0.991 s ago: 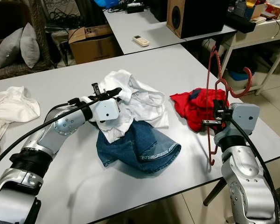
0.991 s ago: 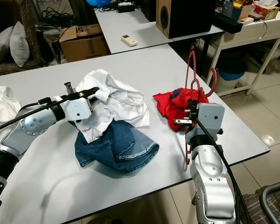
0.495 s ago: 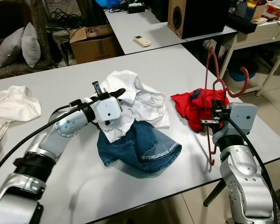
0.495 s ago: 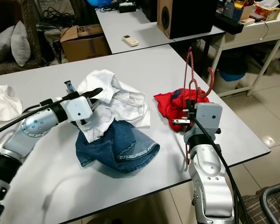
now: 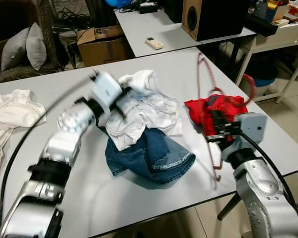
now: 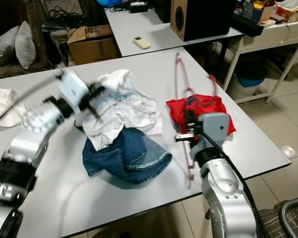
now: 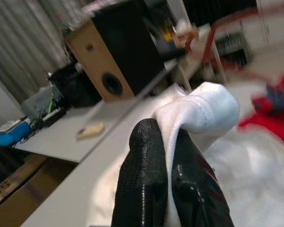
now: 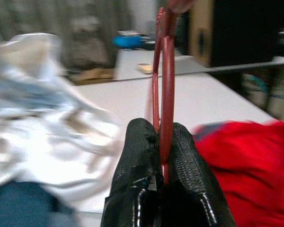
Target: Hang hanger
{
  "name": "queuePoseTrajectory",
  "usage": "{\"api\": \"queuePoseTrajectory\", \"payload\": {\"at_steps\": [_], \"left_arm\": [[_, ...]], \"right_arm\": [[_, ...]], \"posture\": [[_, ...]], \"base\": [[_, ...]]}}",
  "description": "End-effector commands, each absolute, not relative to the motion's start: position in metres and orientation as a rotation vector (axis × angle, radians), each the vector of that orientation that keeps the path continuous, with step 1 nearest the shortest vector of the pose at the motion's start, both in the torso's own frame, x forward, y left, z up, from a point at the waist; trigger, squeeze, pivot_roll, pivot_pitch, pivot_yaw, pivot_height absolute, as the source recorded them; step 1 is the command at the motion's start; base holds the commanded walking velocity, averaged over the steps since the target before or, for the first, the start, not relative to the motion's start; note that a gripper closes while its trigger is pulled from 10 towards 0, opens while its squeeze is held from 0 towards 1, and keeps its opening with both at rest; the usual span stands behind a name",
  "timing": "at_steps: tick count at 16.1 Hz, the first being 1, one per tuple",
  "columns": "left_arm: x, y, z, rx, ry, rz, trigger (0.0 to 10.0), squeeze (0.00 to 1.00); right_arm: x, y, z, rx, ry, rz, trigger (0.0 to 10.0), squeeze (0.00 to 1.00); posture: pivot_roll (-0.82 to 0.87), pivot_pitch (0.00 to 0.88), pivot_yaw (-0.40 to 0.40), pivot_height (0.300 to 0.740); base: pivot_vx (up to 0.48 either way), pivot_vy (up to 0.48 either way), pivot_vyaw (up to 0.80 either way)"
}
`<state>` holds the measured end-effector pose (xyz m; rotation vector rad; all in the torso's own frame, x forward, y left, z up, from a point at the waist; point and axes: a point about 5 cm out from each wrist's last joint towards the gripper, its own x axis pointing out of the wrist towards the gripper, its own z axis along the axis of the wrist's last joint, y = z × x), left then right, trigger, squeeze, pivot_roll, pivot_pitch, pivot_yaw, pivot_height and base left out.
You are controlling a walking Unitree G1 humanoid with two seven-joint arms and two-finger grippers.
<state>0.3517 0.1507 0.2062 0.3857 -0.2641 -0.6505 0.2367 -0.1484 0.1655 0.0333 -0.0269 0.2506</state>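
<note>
grey table [image 5: 188, 64]; red hanger [image 8: 164, 80] in right gripper [image 8: 162, 142]

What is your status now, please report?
Left pincer shut on white shirt. Right pincer shut on red hanger, held above the table. Jeans lie under the shirt.

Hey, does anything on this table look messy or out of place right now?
Yes. Clothes lie in crumpled heaps rather than folded: a white shirt sprawls over blue denim jeans, with a red garment bunched near the table edge. The red plastic hanger in the right claw tilts askew.
</note>
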Motion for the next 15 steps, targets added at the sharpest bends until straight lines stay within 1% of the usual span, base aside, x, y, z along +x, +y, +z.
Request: {"api": "queuePoseTrajectory", "payload": {"at_steps": [1, 2, 4, 5, 7, 9, 10, 12, 15], "left_arm": [[0.358, 0.157, 0.225, 0.337, -0.295, -0.632, 0.0, 0.0], [0.362, 0.159, 0.234, 0.327, -0.302, -0.638, 0.0, 0.0], [0.365, 0.16, 0.244, 0.318, -0.312, -0.648, 0.0, 0.0], [0.367, 0.161, 0.255, 0.322, -0.324, -0.661, 0.0, 0.0], [0.366, 0.162, 0.26, 0.335, -0.333, -0.67, 0.0, 0.0], [0.363, 0.164, 0.261, 0.342, -0.332, -0.67, 0.0, 0.0], [0.36, 0.165, 0.261, 0.349, -0.334, -0.67, 0.0, 0.0], [0.356, 0.166, 0.263, 0.355, -0.331, -0.682, 0.0, 0.0], [0.351, 0.168, 0.265, 0.359, -0.33, -0.692, 0.0, 0.0]], "right_arm": [[0.231, -0.138, 0.178, 0.056, -0.06, 0.364, 10.0, 0.0], [0.226, -0.135, 0.184, 0.068, -0.07, 0.432, 10.0, 0.0], [0.218, -0.135, 0.189, 0.088, -0.076, 0.484, 10.0, 0.0], [0.211, -0.138, 0.194, 0.09, -0.073, 0.52, 10.0, 0.0], [0.202, -0.145, 0.197, 0.078, -0.066, 0.558, 10.0, 0.0], [0.195, -0.152, 0.199, 0.062, -0.054, 0.596, 10.0, 0.0], [0.187, -0.158, 0.2, 0.069, -0.03, 0.651, 10.0, 0.0], [0.181, -0.165, 0.198, 0.026, 0.026, 0.701, 10.0, 0.0], [0.184, -0.174, 0.195, -0.017, 0.079, 0.705, 10.0, 0.0]], "posture": [[0.02, 0.0, 0.126, 0.74], [0.02, 0.0, 0.141, 0.74], [0.02, 0.0, 0.146, 0.74], [0.01, 0.0, 0.155, 0.74], [0.01, 0.0, 0.158, 0.74], [0.01, 0.0, 0.147, 0.74], [0.01, 0.0, 0.135, 0.74], [0.01, 0.0, 0.124, 0.74], [0.02, 0.0, 0.111, 0.74]], "base": [[0.0, 0.0, 0.0], [0.0, 0.0, 0.0], [0.0, 0.0, 0.0], [0.0, 0.0, 0.0], [0.0, 0.0, 0.0], [0.0, 0.0, 0.0], [0.0, 0.0, 0.0], [0.0, 0.0, 0.0], [0.0, 0.0, 0.0]]}}
